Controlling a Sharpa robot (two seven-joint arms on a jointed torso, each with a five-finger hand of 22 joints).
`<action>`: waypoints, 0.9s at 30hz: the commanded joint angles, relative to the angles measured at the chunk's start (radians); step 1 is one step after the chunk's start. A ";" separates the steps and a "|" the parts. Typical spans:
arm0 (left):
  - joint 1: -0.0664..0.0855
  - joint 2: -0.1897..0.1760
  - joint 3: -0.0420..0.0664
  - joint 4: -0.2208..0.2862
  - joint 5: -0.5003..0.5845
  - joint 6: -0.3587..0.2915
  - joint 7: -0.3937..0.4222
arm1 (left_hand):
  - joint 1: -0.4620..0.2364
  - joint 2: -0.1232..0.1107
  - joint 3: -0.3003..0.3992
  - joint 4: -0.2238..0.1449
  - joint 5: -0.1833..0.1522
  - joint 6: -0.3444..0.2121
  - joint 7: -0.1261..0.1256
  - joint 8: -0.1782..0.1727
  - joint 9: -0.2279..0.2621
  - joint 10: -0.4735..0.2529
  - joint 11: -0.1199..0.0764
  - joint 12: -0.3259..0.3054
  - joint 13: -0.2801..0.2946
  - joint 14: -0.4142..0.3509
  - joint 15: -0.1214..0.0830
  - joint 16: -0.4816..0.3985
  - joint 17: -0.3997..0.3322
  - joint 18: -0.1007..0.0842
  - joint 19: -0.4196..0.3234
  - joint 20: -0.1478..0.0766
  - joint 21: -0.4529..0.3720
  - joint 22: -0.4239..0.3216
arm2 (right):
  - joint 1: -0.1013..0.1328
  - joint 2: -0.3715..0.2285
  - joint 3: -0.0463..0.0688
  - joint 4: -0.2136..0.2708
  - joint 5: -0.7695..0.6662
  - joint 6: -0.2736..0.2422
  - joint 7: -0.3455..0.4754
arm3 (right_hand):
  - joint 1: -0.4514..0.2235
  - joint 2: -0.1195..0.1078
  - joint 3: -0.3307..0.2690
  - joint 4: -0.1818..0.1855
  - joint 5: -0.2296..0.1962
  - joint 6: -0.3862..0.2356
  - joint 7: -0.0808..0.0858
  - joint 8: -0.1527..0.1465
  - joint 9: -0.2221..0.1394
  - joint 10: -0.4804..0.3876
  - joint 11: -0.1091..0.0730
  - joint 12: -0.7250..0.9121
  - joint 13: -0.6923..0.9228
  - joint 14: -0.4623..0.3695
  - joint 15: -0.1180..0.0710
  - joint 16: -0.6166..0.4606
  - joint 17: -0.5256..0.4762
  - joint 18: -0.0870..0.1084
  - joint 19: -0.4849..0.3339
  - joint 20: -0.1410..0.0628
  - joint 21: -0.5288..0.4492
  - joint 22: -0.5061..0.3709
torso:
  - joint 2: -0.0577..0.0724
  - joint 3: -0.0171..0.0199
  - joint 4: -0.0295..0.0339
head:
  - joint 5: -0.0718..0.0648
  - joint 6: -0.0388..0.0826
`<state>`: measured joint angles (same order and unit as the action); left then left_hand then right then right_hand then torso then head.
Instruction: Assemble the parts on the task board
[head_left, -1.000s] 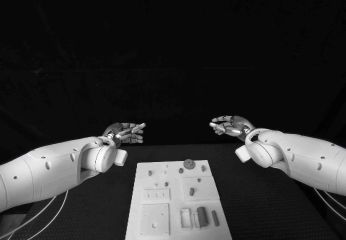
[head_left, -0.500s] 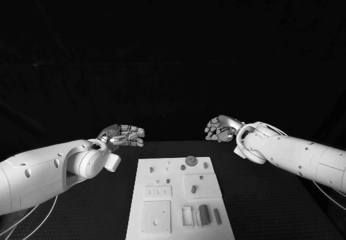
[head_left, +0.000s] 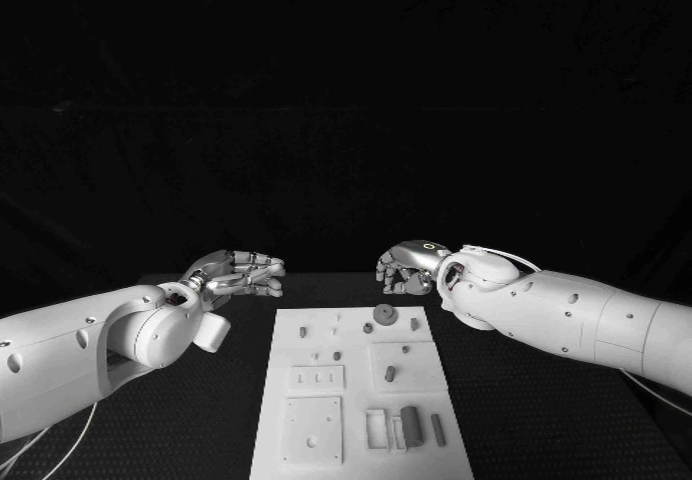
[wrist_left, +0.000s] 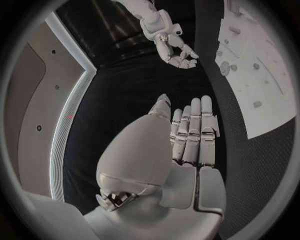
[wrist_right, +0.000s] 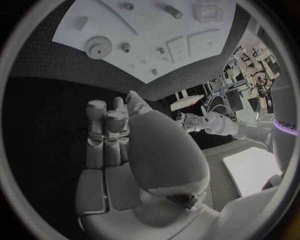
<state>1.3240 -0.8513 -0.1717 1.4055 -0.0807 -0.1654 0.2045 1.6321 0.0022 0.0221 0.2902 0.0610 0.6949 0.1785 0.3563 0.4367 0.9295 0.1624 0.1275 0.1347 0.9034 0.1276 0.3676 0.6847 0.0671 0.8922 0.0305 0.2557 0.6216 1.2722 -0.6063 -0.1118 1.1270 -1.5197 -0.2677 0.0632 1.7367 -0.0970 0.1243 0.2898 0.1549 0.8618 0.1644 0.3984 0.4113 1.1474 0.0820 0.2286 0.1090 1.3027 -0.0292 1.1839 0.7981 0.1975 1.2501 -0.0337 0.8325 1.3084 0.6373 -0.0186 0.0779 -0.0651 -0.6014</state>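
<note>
We see the long white rectangular task board (head_left: 361, 390) lying on the black table (head_left: 534, 420), its long axis running from near us to the far side. On its far end sits a small round grey toothed gear (head_left: 385, 314); further small grey pegs and a dark grey cylindrical part (head_left: 410, 427) lie nearer, toward the board's near end.

The relation that matters, in our judgement, is between the gear and our right silver hand (head_left: 408, 268). That hand hovers just beyond the board's far edge, and the gear lies just nearward of it and below, almost in line with it. Our left silver hand (head_left: 242, 272) hangs off the board's far-left corner, well to the left of the gear, so the right hand is the nearer one. If the gear is the next part to be taken, we judge a short reach nearward and downward would bring the right hand over it.

Both hands hold nothing. In the head view the fingers of each are loosely curled, not clenched; the wrist views show the fingers lying side by side, fairly straight, with no part between them.

The right wrist view shows the gear (wrist_right: 96, 46) and its teeth clearly, ahead of the fingertips with bare table between, which the head view only hints at. The left wrist view shows the right hand (wrist_left: 177, 53) from the side, hanging in the air close to the board's edge (wrist_left: 232, 95) with the gear (wrist_left: 224, 68) just beside it.
</note>
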 joint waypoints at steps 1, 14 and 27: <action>0.004 -0.005 0.002 0.015 -0.007 0.019 0.014 | 0.009 0.001 -0.005 -0.001 -0.007 0.005 0.005 -0.004 -0.001 0.003 0.005 -0.006 -0.001 0.007 -0.001 -0.004 0.001 -0.007 0.004 -0.003 -0.006 -0.002 | 0.000 0.008 0.001 0.005 -0.118 0.056 -0.045 | -0.018 -0.002 0.012 0.000 0.002 -0.007 0.006 -0.009 -0.002 -0.010 0.010 -0.015 -0.004 -0.003 0.007 0.008 -0.001 0.064 -0.020 -0.017 0.008 0.025 | 0.016 -0.0050 0.0139 | -0.007 -0.002; 0.007 -0.019 0.009 0.029 -0.007 0.013 0.014 | 0.001 0.003 -0.010 0.001 -0.007 0.008 0.010 -0.010 -0.007 0.008 0.010 -0.015 -0.005 0.012 -0.001 -0.009 0.005 -0.007 0.008 -0.003 -0.009 -0.003 | -0.018 0.054 0.001 -0.034 -0.182 0.143 -0.076 | -0.053 0.049 0.092 -0.012 0.003 -0.088 0.042 -0.080 -0.033 -0.115 0.060 -0.133 -0.046 -0.020 0.056 0.032 -0.017 0.064 -0.037 -0.020 0.007 0.015 | 0.054 -0.0148 0.0427 | -0.025 -0.011; 0.014 -0.027 0.012 0.037 -0.007 0.009 0.010 | -0.008 0.000 -0.012 0.000 -0.007 0.007 0.022 -0.018 -0.014 0.011 0.020 -0.025 -0.010 0.015 -0.001 -0.016 0.010 -0.007 0.011 -0.004 -0.012 -0.004 | -0.027 0.059 0.001 -0.034 -0.211 0.185 -0.075 | -0.101 0.020 0.093 -0.009 0.000 -0.074 0.019 -0.078 -0.034 -0.146 0.073 -0.163 -0.042 -0.030 0.069 0.056 -0.032 0.064 -0.031 -0.012 0.000 0.016 | 0.083 -0.0220 0.0523 | -0.042 -0.005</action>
<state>1.3348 -0.8769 -0.1610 1.4385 -0.0848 -0.1640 0.2049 1.6320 0.0022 0.0164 0.2901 0.0572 0.7021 0.1856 0.3433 0.4241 0.9428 0.1757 0.1073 0.1261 0.9114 0.1287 0.3553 0.6935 0.0536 0.8957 0.0269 0.2479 0.6184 1.2467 -0.5496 -0.1112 1.0923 -1.6988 -0.1210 -0.0049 1.6436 -0.0805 0.2169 0.2734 0.1549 0.7813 0.1841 0.3165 0.3762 1.0056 0.1592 0.0695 0.0659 1.2724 0.0379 1.2333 0.7670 0.1352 1.2129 -0.0494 0.8381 1.3084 0.7121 -0.0389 0.1270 -0.1050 -0.6080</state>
